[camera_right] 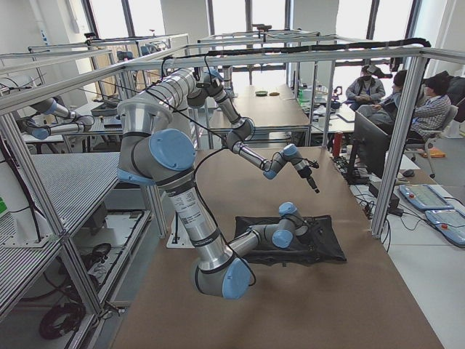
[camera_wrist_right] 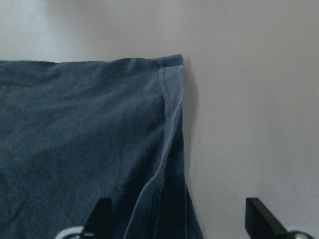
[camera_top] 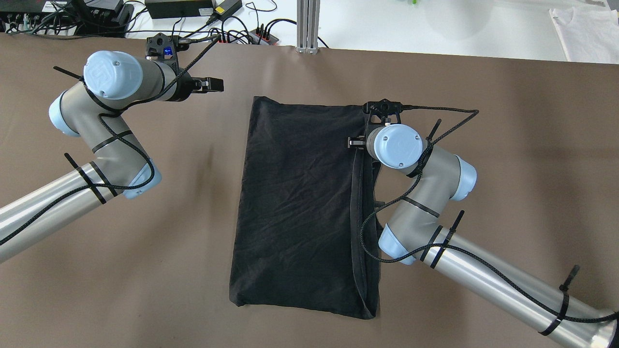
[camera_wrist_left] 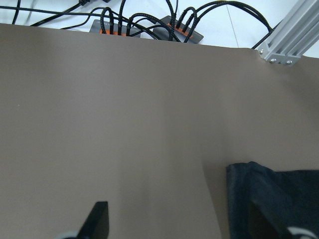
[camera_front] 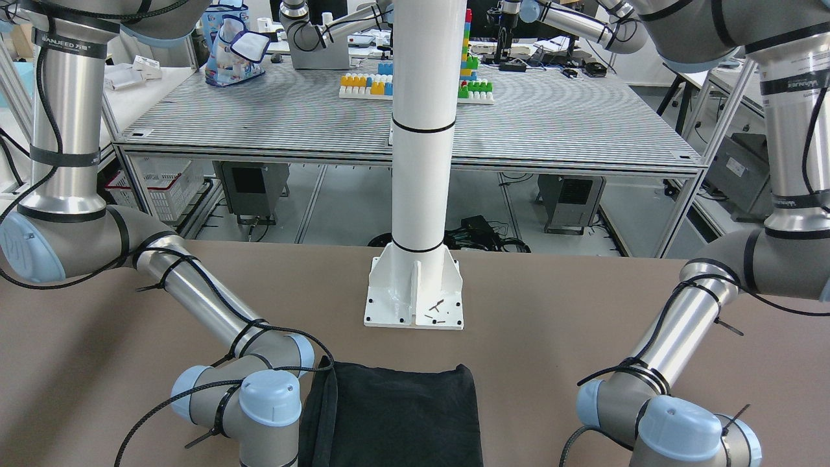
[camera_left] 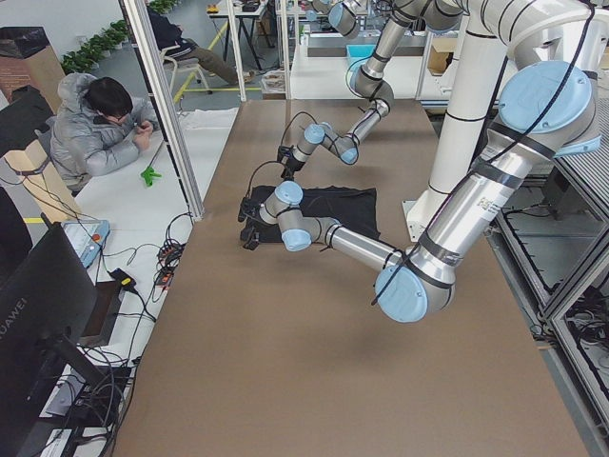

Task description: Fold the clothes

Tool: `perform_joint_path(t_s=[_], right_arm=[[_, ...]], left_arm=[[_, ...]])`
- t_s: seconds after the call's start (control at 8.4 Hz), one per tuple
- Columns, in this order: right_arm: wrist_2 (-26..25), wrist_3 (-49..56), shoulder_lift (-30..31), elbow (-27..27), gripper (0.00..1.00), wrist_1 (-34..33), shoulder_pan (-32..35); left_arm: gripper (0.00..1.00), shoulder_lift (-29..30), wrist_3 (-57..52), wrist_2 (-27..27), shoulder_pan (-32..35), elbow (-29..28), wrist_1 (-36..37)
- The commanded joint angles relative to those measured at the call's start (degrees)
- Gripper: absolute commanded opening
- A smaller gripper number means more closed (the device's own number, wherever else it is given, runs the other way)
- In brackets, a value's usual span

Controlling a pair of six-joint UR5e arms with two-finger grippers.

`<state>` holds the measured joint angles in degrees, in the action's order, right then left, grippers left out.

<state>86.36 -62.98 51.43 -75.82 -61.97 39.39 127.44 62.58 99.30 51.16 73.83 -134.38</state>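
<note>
A white pole [camera_front: 421, 162] stood on its base plate at the robot's edge of the brown table [camera_top: 483, 145]. Beyond it, mid-table, lay the black garment [camera_top: 300, 193], folded flat into a slightly wrinkled rectangle with its long side running away from the robot. A narrow hemmed layer showed along its right edge.

The right gripper [camera_wrist_right: 182, 219] pointed down over the garment's far right corner. Its jaws were spread wide and held nothing, with one finger above the cloth and the other above bare table just beside the hem. Neither finger touched the surface.

Farther out and well to the left, the left gripper [camera_wrist_left: 182, 224] hung over bare table near the garment's far left corner. Its jaws were likewise wide apart and empty.

At the table's far edge, black cables [camera_top: 242, 34] ran into power strips beside an aluminium post [camera_top: 308, 24]. Past that edge, in the left side view, a person [camera_left: 95, 129] in a grey jacket sat bent forward
</note>
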Motion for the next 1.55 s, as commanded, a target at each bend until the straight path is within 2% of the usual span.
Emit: perform_joint_path(t_s=[0.0, 0.95, 1.19, 1.43], right_arm=[[-0.4, -0.65, -0.54, 0.41, 0.94, -0.08, -0.89], [0.39, 1.01, 3.32, -0.38, 0.94, 0.89, -0.98], [1.09, 7.85, 9.44, -7.55, 0.94, 1.06, -0.28], [3.46, 8.4, 15.7, -12.41, 0.94, 1.85, 0.51]], left_arm=[[1.0, 0.0, -0.09, 0.02, -0.01, -0.09, 0.0], [1.0, 0.09, 0.17, 0.02, -0.09, 0.09, -0.09], [1.0, 0.09, 0.17, 0.02, -0.09, 0.17, -0.09], [1.0, 0.26, 0.26, 0.02, -0.01, 0.26, -0.09]])
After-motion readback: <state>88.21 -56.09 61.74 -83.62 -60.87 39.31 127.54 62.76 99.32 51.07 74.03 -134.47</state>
